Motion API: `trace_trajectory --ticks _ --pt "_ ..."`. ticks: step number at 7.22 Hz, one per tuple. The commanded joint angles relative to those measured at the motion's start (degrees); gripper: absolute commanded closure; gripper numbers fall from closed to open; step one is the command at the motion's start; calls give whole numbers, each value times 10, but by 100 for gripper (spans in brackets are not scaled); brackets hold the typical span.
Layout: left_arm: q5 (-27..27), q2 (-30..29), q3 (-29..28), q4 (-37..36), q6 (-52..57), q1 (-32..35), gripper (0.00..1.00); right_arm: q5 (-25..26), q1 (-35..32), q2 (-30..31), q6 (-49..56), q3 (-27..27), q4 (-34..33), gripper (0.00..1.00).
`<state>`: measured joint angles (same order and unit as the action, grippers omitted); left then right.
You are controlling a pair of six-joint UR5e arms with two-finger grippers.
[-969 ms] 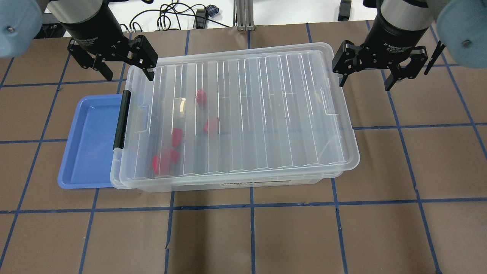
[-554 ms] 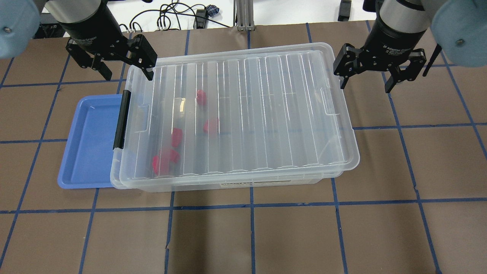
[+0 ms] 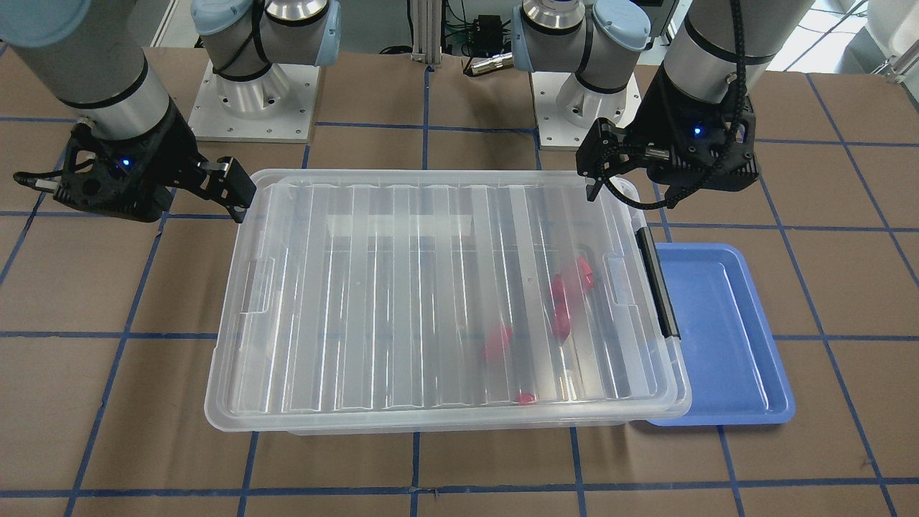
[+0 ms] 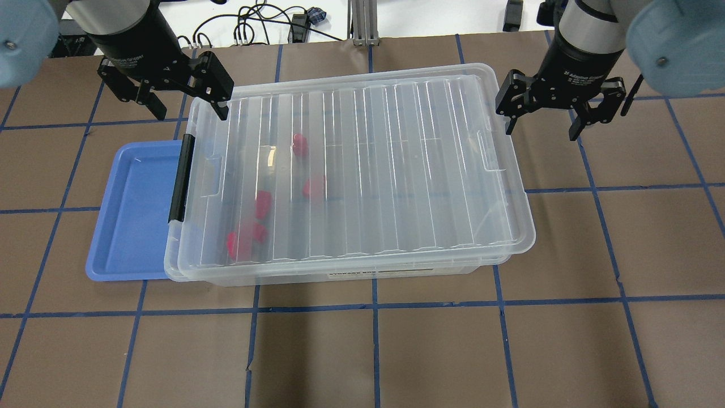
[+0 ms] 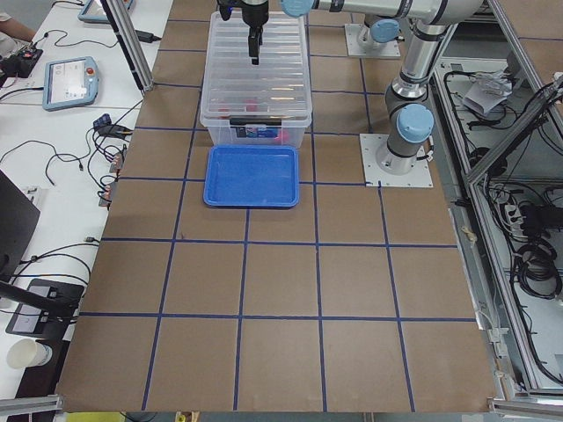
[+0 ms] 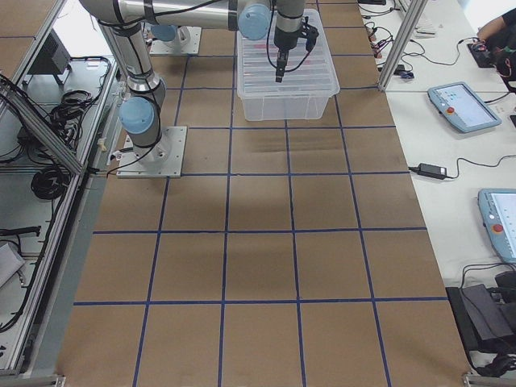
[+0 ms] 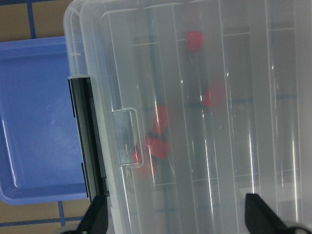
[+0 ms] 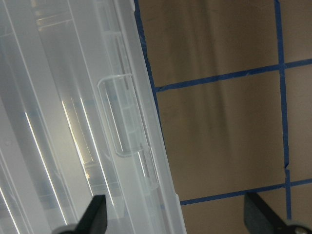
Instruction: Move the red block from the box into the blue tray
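Both released: left claw [image 4: 190,109], right claw [image 4: 542,129] hovering over ends of lidded box [image 4: 396,170]; red block [image 4: 313,187] lying inside.

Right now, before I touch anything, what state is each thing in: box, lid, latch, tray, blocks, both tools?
box: shut.
lid: seated on the box.
black latch: down against the lid's end.
blue tray: empty.
red blocks: loose inside the box, under the lid.
left tool: open, empty.
right tool: open, empty.
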<state>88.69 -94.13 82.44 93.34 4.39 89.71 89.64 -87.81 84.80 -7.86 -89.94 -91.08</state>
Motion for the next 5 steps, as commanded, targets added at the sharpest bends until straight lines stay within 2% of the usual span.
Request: trace_trajectory --ticks 1,3,5 --pt "0 0 1 0 0 0 0 0 1 -51 -1 -15 -32 0" --pt "0 3 4 0 0 0 0 1 3 -56 4 -17 -71 0" --pt "0 4 5 0 0 0 0 3 3 -69 0 -29 -74 0"
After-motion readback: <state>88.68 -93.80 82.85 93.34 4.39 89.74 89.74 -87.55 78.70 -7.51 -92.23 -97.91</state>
